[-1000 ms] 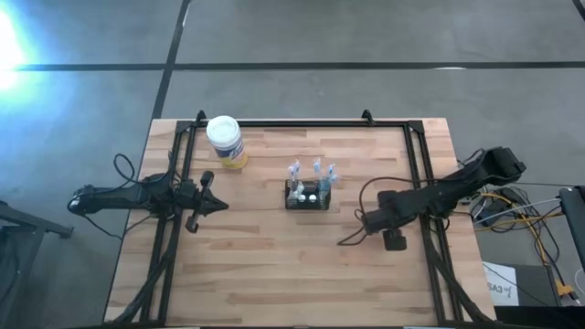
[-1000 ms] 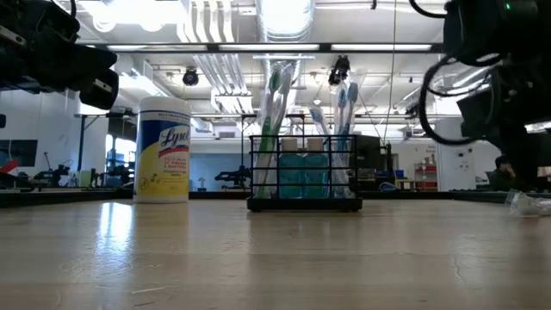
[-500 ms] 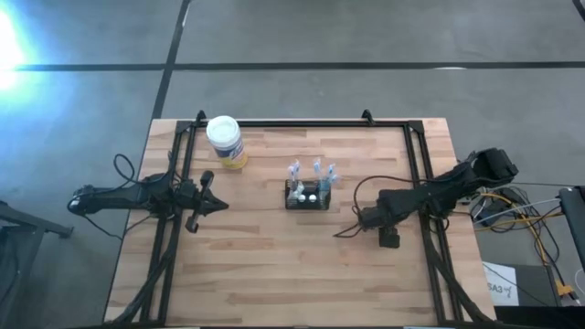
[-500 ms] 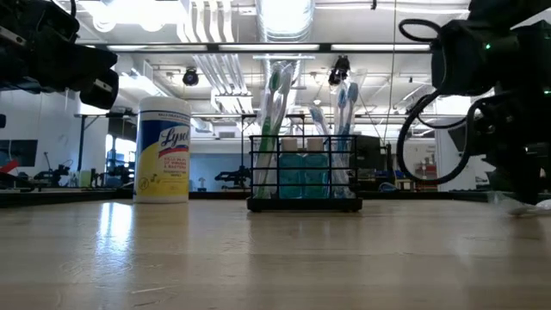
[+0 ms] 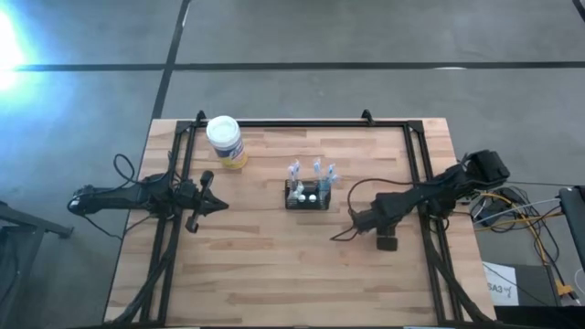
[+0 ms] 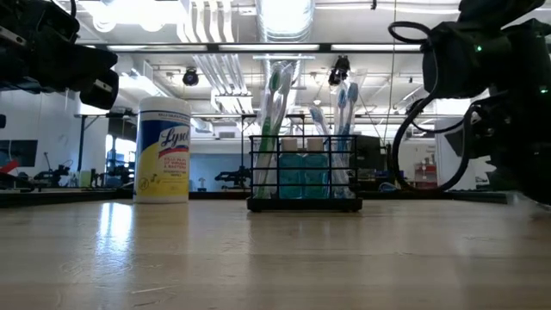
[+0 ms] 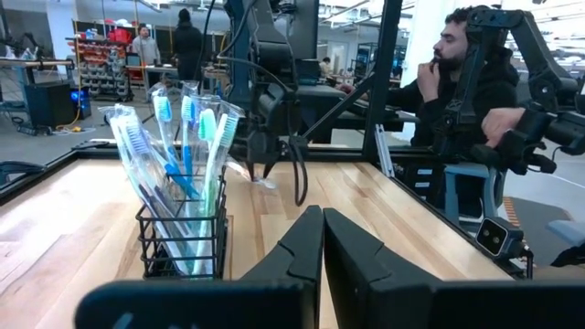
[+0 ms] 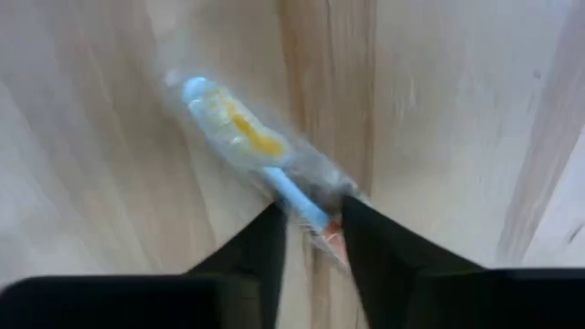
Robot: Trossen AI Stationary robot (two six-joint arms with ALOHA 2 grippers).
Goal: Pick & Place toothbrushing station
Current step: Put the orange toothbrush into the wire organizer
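The toothbrushing station [image 5: 308,196] is a black wire holder with several wrapped toothbrushes standing in it; it rests on its base at the table's middle [image 6: 304,176] [image 7: 183,238]. To its right, my right gripper [image 5: 356,223] points down at a wrapped toothbrush [image 8: 247,137] with a blue handle, which lies flat on the wood, and is closing on it. In the left wrist view the same gripper [image 7: 265,160] shows beyond the holder. My left gripper [image 5: 219,203] waits at the table's left, shut and level [image 7: 323,239]. My right gripper comes from above, pointing down, with one finger [image 8: 265,247] on each side of the toothbrush's handle end [image 8: 306,208]. The fingers lie across the handle and meet its clear wrapper. The brush lies flat on the table, its head [image 8: 215,105] away from the fingers.
A white-lidded tub of wipes [image 5: 225,139] [image 6: 163,149] stands at the far left of the table. Black frame rails [image 5: 416,155] run along the table's sides and far edge. Bare wood lies toward the near edge [image 5: 292,283]. A person [image 7: 457,82] sits beyond the table.
My right gripper has moved down and a little toward the table's left, coming closer to the holder and down to the wood. The holder and the tub have stayed in place.
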